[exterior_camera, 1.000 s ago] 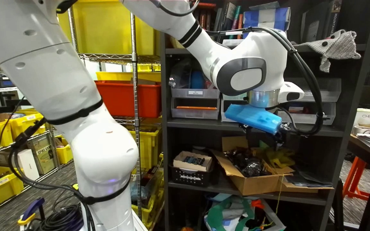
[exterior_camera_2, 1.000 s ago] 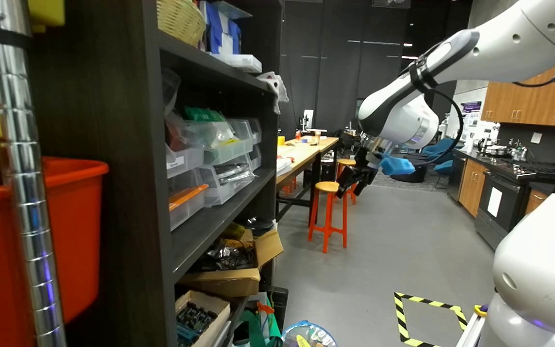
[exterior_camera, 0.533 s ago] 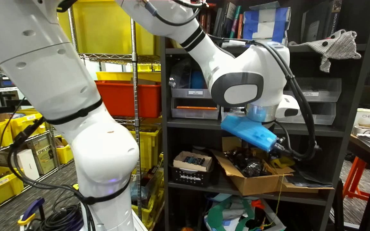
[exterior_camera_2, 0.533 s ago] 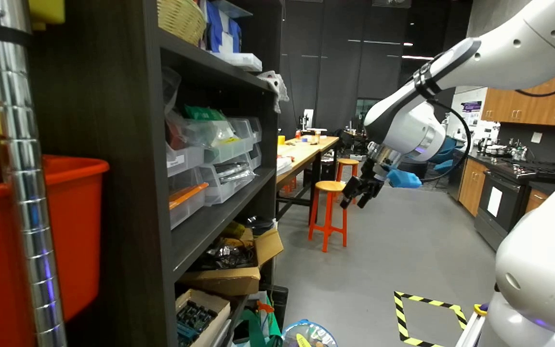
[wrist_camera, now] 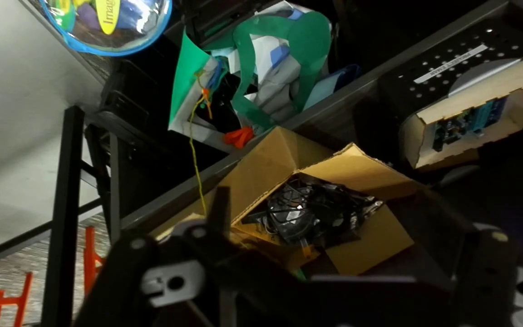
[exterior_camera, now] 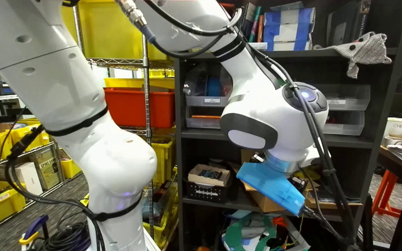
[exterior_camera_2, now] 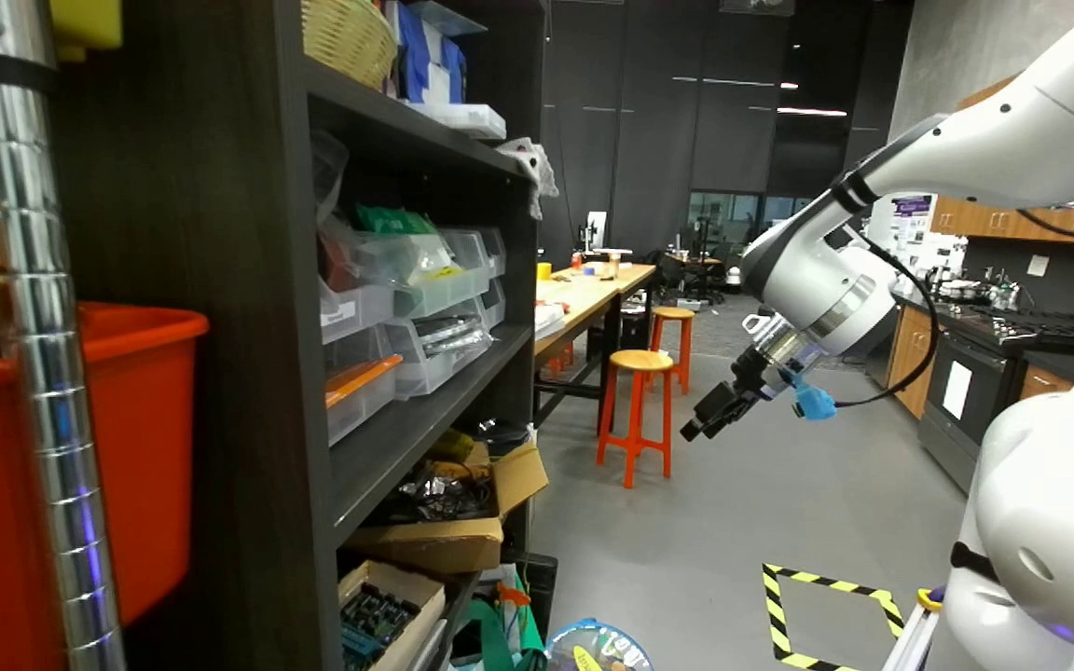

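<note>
Cardboard box lies beyond your spread, empty fingers, at twelve o'clock in the wrist view; if you push in this wide, you may catch its flap or the yellow string at ten, dragging it off the shelf.

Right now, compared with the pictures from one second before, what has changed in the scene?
The end effector has moved down and, in an exterior view, to the right; the blue wrapping came lower with it. Nothing was taken hold of or let go. The shelf, cardboard box and nearer stool stayed as they were.
</note>
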Controlling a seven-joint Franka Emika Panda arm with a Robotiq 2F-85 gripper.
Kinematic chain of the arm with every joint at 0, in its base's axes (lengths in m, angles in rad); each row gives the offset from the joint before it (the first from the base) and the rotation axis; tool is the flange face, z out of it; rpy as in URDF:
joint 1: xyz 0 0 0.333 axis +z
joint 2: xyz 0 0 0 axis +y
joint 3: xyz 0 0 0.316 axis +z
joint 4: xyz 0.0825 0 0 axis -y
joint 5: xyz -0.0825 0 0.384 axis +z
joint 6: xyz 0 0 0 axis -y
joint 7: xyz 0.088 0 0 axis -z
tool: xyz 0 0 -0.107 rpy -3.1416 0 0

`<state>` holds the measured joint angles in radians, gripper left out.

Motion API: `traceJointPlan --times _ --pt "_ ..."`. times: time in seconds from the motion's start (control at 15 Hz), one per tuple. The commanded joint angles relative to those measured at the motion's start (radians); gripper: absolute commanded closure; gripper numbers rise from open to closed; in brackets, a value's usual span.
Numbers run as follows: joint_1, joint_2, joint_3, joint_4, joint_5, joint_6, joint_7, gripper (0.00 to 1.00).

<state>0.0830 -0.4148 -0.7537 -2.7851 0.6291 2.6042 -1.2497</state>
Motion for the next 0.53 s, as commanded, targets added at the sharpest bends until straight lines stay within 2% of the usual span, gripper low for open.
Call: traceJointPlan --times 0.0,0.13,0.2,0.47 --pt "0.075 -0.040 -0.076 0.002 0.090 -0.081 -0.169 0.00" --pt "0.090 -0.055 -0.096 0.003 0.100 -0.177 -0.217 0.00" --pt "0.051 -0.047 -0.059 0.008 0.134 -0.250 -0.253 0.00" --pt "-0.002 -0.047 -0.026 0.018 0.224 -0.508 -0.366 0.00"
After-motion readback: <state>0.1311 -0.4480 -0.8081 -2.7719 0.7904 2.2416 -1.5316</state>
